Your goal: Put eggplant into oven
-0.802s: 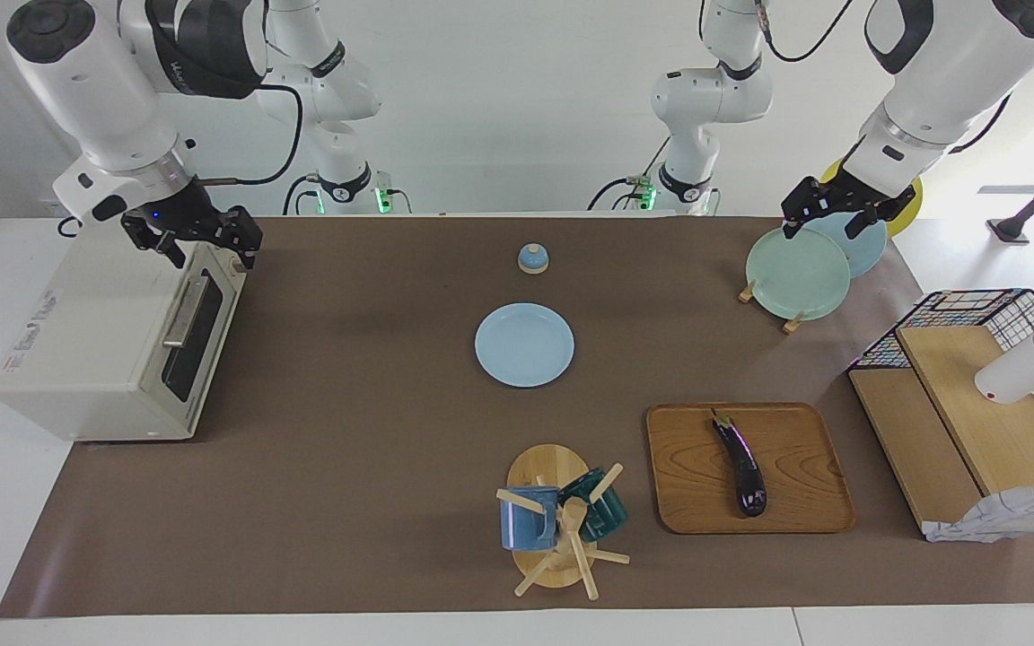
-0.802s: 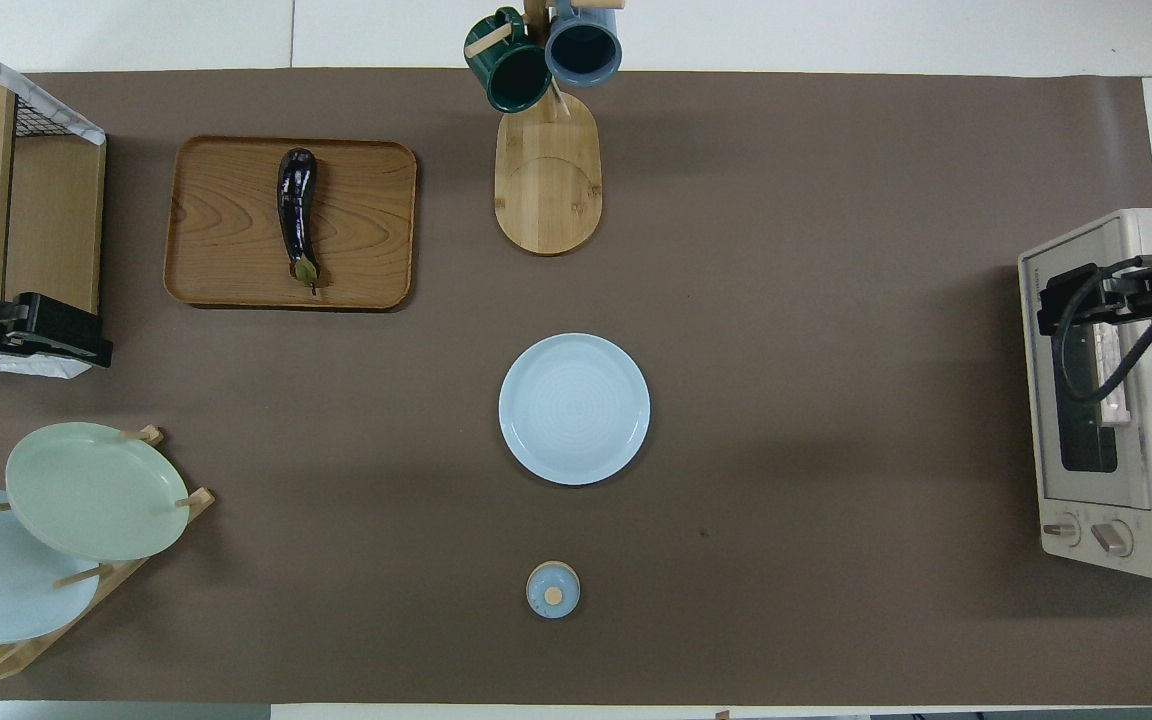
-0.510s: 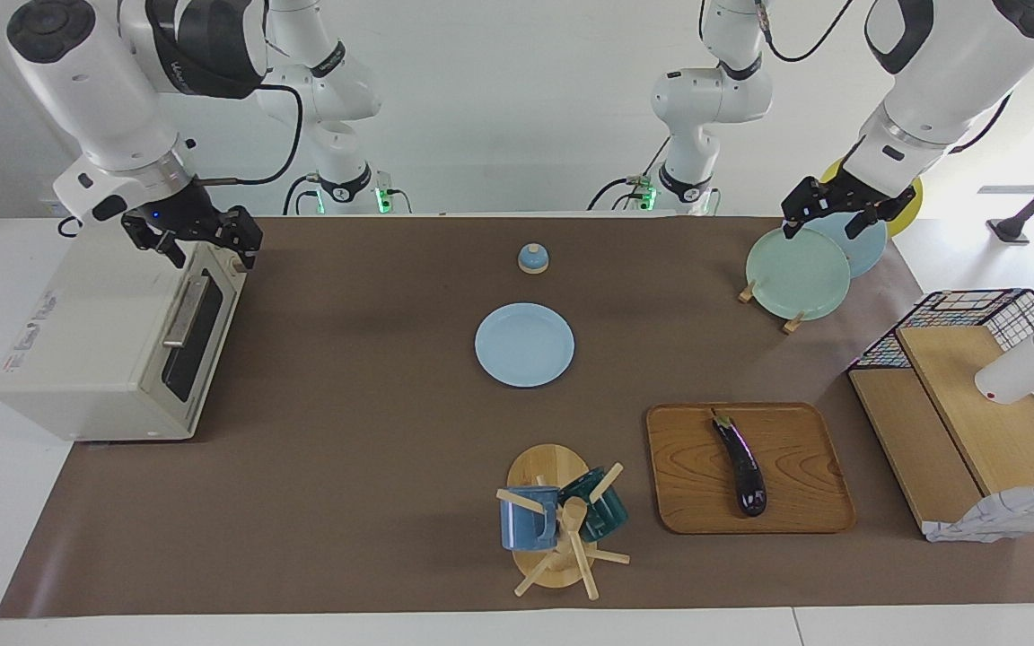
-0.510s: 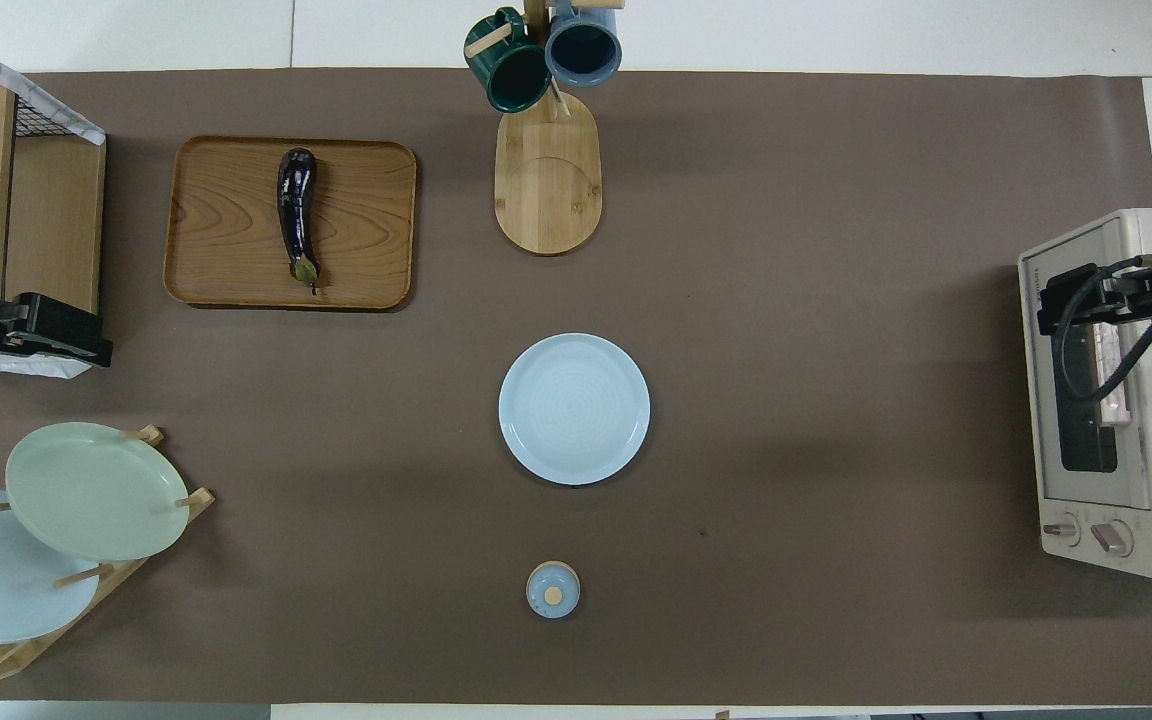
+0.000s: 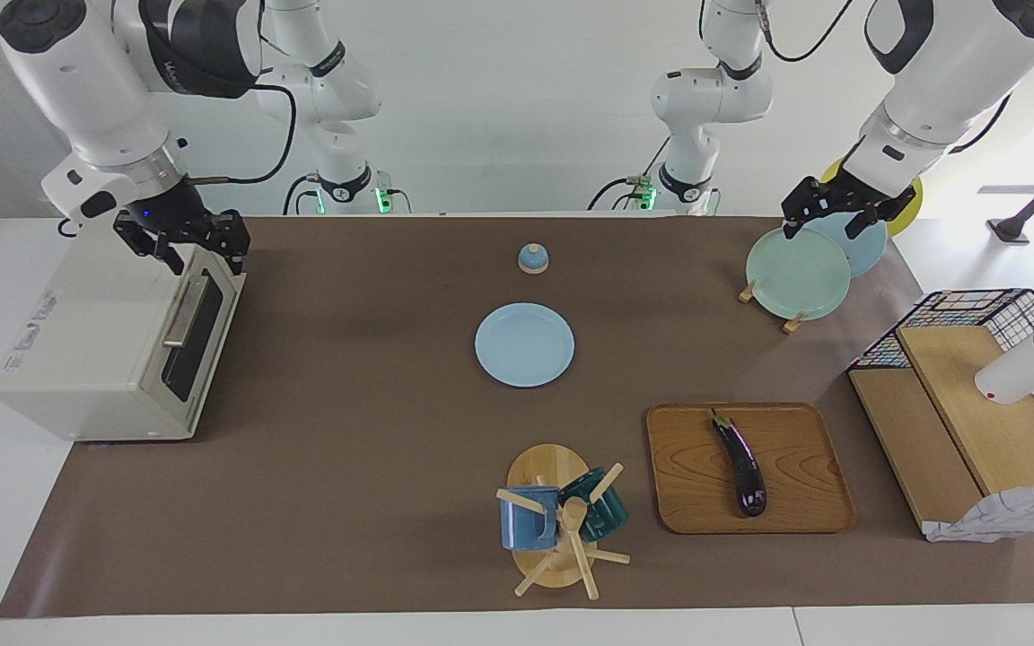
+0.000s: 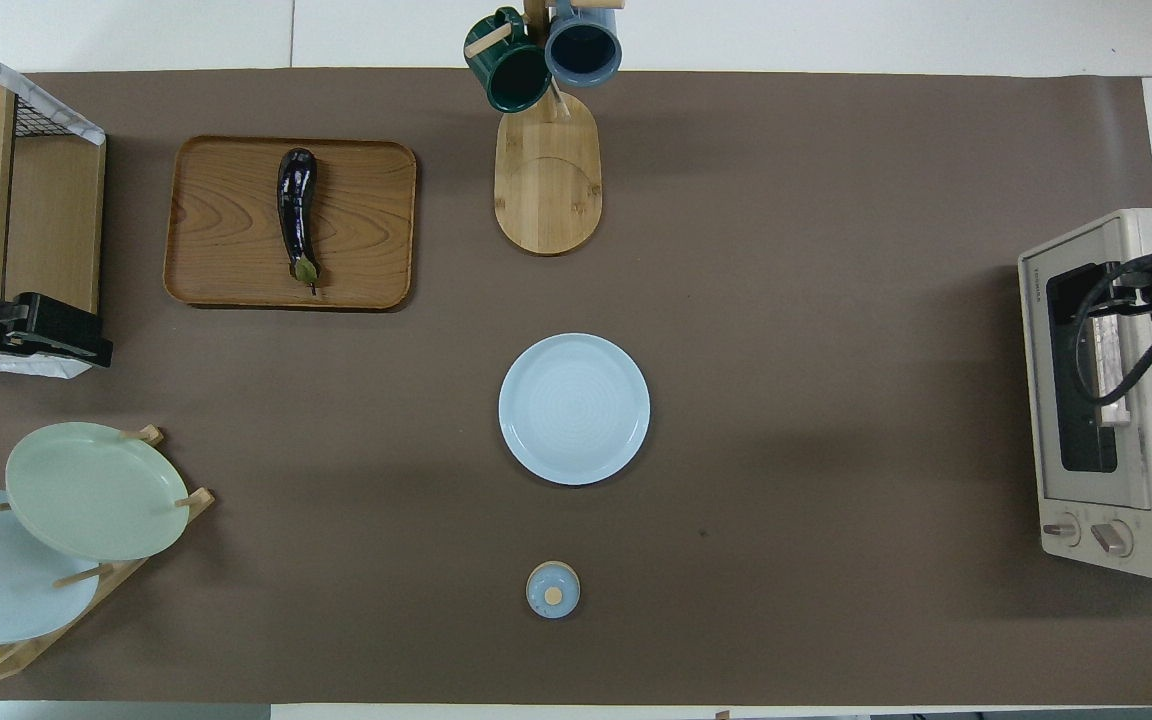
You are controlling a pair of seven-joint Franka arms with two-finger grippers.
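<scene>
My right gripper (image 5: 197,251) hangs over the top front edge of the oven (image 5: 104,345), above the upper rim of its door; its fingers stand apart with nothing between them, and I cannot tell whether they touch the oven. The oven sits at the right arm's end of the tabletop, half on the brown mat (image 5: 373,449), with its glass door shut and the bar handle (image 5: 181,311) across the top of it. In the overhead view the 2 knobs (image 6: 1086,533) show on its front panel at the end nearer to me.

My left gripper (image 5: 831,215) waits beyond the rack of plates (image 5: 797,272) that stands at the left arm's end, near the edge closest to me; its fingers are spread wide and carry nothing.

The eggplant (image 5: 741,465) lies flat on the wooden tray (image 5: 804,484), toward the edge farthest from me and toward the left arm's end, its green stem pointing my way. It is well apart from the oven. Between them, near the middle of the tabletop, rests 1 pale blue plate (image 5: 524,344), with a small blue lid (image 5: 533,258) nearer to me and a mug tree (image 5: 562,525) by the edge farthest from me.
</scene>
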